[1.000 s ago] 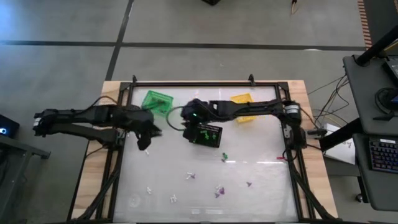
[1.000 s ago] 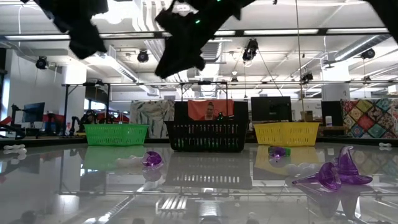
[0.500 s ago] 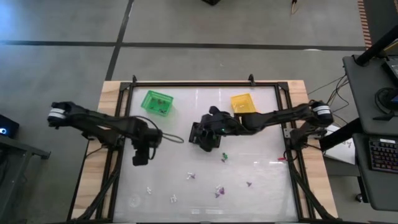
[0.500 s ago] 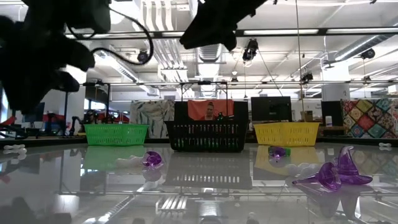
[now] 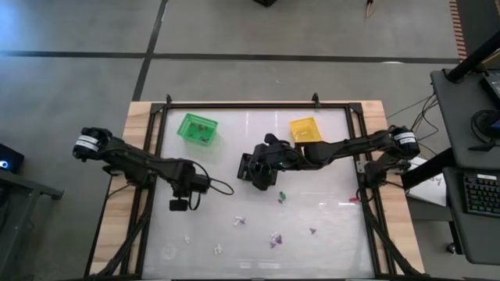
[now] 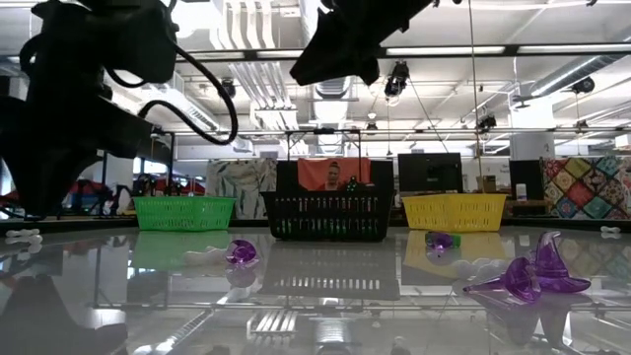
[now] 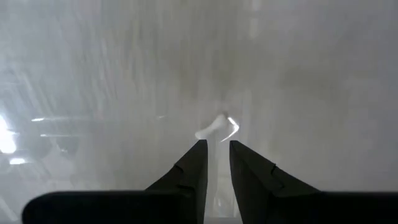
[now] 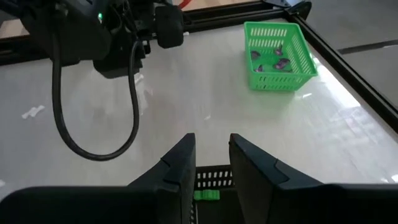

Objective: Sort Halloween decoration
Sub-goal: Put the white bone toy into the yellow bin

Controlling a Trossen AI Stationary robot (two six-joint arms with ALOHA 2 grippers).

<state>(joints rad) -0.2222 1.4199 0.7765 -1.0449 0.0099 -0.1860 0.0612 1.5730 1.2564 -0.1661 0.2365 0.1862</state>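
The Halloween decoration trinkets lie loose on the glossy table: a white one (image 7: 216, 128), a green one (image 5: 281, 195), purple ones (image 5: 275, 236) and a purple hat (image 6: 537, 276). My left gripper (image 7: 216, 144) points straight down at the table's left-middle (image 5: 178, 204). Its fingers stand narrowly open, with the white trinket just ahead of the tips. My right gripper (image 8: 211, 142) hovers open with nothing between its fingers above the black basket (image 5: 244, 173). A green trinket (image 8: 205, 195) lies in that basket.
A green basket (image 5: 198, 129) with purple trinkets (image 8: 273, 59) stands at the far left. A yellow basket (image 5: 305, 129) stands at the far right. A black frame (image 5: 242, 105) edges the table. Bare table lies between my left gripper and the near trinkets.
My left gripper has dropped toward the table and moved toward the near edge, tipping from slanted to pointing straight down. My right gripper has drawn back toward the table's right until it is over the black basket, then kept still. The trinkets have not moved.
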